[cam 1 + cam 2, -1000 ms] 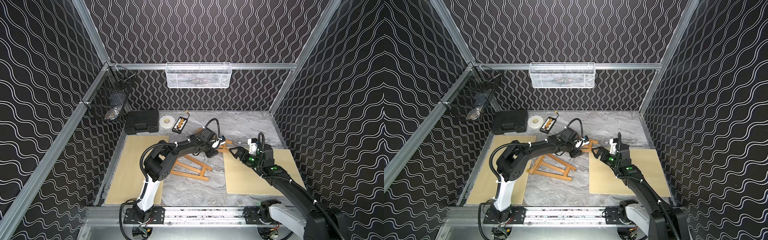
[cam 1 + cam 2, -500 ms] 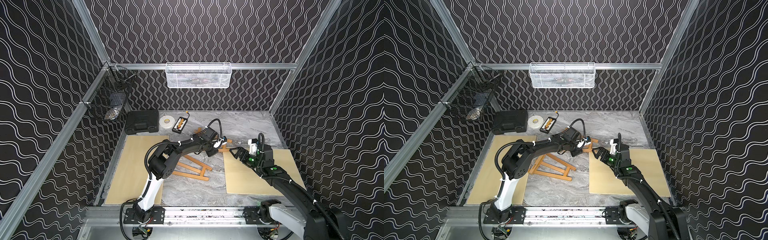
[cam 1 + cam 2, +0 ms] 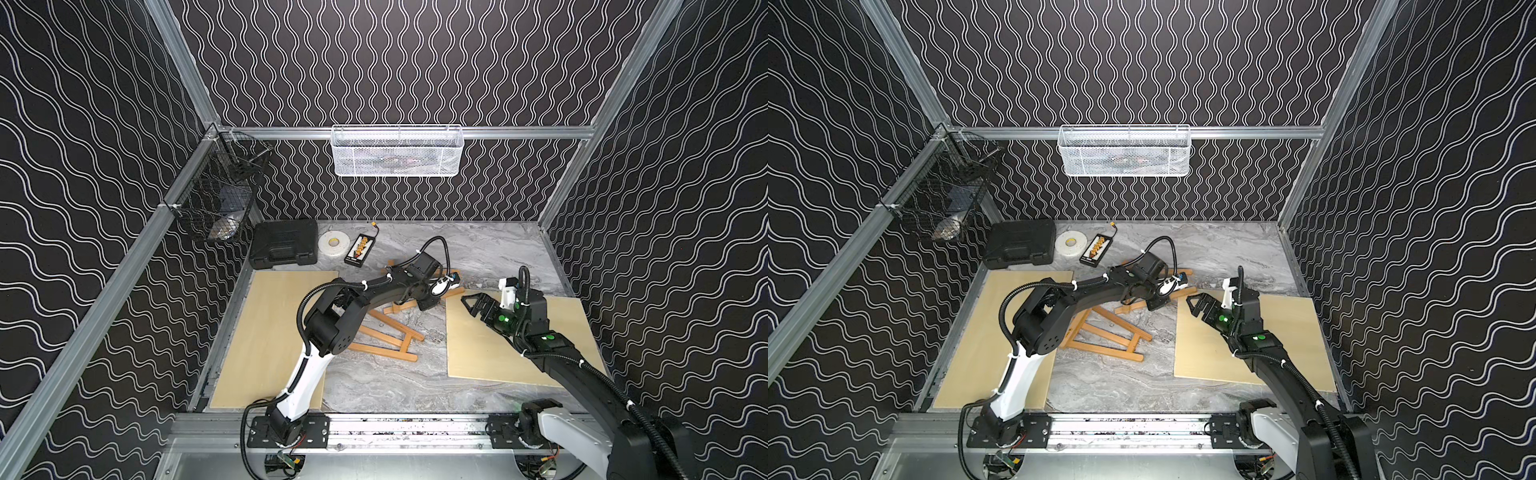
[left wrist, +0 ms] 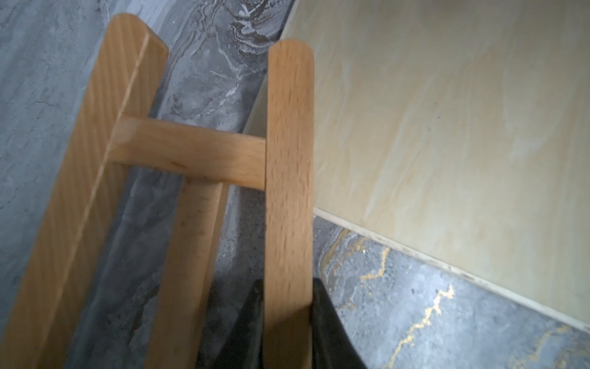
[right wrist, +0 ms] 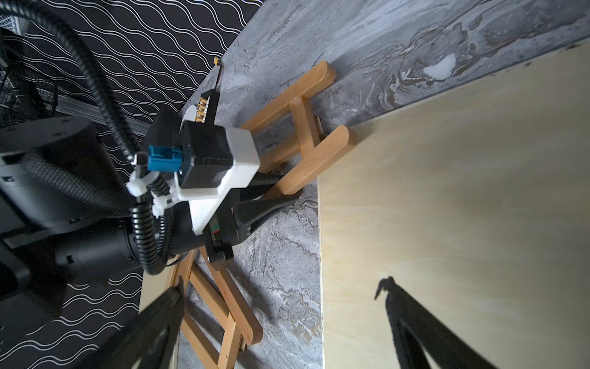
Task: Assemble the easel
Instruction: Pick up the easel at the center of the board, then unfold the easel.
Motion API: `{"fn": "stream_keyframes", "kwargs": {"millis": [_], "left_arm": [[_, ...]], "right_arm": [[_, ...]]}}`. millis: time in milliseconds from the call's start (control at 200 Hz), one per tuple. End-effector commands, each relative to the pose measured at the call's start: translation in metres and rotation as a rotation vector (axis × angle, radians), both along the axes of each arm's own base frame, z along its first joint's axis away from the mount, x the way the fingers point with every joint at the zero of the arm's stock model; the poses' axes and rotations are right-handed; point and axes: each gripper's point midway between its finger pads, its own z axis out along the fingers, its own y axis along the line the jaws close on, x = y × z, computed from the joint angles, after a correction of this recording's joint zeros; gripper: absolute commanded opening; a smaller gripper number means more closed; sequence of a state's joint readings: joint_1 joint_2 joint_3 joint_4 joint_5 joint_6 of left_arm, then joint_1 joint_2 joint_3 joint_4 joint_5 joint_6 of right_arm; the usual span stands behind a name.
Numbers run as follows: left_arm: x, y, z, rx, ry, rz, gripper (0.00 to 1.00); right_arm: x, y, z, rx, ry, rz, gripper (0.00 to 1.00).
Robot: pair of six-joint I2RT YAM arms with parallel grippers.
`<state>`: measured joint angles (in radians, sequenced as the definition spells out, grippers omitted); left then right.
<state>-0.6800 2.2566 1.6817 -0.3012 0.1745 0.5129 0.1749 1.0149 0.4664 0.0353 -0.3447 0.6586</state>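
Both top views: the easel [image 3: 384, 351] lies flat on the counter [image 3: 490, 249] in front of my left jaws. My right jaws hang spread and empty above the plywood board [image 3: 478, 357].

Left wrist: the left jaws pinch one leg [image 4: 289, 191] from both sides. I judge a square, firm hold is needed before lifting, or the leg twists.

Right wrist: the leg [image 5: 319, 156] reaches the board's edge.

Versus one second ago, the left jaws have narrowed onto the leg and the right jaws have stayed wide open.

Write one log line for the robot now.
left fingers: shut on easel slat | right fingers: open, over board | easel frame: flat on table
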Motion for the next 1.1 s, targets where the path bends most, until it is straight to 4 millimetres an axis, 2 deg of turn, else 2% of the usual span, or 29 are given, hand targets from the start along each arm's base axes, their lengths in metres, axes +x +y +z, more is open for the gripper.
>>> {"fn": "stream_keyframes", "kwargs": {"millis": [0, 165, 300, 550, 641, 736, 891, 1096], "left_arm": [[0.008, 0.001, 0.006, 0.025, -0.056, -0.023, 0.18], [0.01, -0.002, 0.027, -0.002, -0.089, -0.032, 0.14], [0.011, -0.006, 0.056, -0.063, -0.122, -0.018, 0.11], [0.01, -0.012, 0.127, -0.236, -0.184, 0.04, 0.0], [0.006, -0.011, 0.157, -0.315, -0.205, 0.066, 0.0], [-0.002, -0.008, 0.183, -0.405, -0.214, 0.096, 0.0], [-0.026, -0.002, 0.229, -0.597, -0.23, 0.103, 0.0], [-0.059, 0.012, 0.282, -0.862, -0.233, 0.102, 0.0]], "right_arm": [[0.002, -0.005, 0.002, -0.01, -0.006, -0.03, 1.0], [0.002, -0.006, 0.006, -0.009, -0.01, -0.038, 1.0], [0.002, -0.008, 0.014, -0.004, -0.029, -0.052, 1.0], [0.001, -0.01, 0.043, -0.011, -0.092, -0.055, 1.0], [-0.001, -0.008, 0.056, -0.004, -0.124, -0.044, 1.0], [-0.004, -0.008, 0.071, 0.012, -0.167, -0.04, 1.0], [-0.008, -0.003, 0.093, 0.029, -0.227, -0.011, 1.0], [-0.01, 0.005, 0.124, 0.013, -0.307, 0.05, 1.0]]}}
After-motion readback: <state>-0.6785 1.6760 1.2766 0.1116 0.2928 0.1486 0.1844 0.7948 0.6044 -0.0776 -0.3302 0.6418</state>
